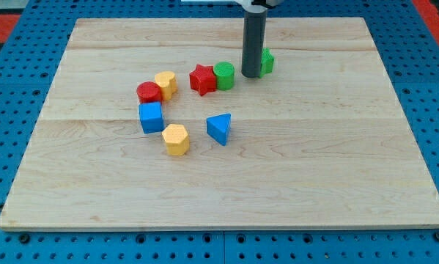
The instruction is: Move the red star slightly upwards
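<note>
The red star (201,79) lies on the wooden board (278,183), above the middle. A green cylinder (224,75) touches its right side. My tip (251,75) is down on the board just right of the green cylinder, about a block's width from the star. A second green block (267,61) sits right behind the rod, partly hidden by it; its shape is unclear.
A red cylinder (149,92) and a yellow block (165,83) sit left of the star. A blue cube (151,117), a yellow hexagonal block (176,139) and a blue triangle (219,128) lie below. A blue pegboard (14,147) surrounds the board.
</note>
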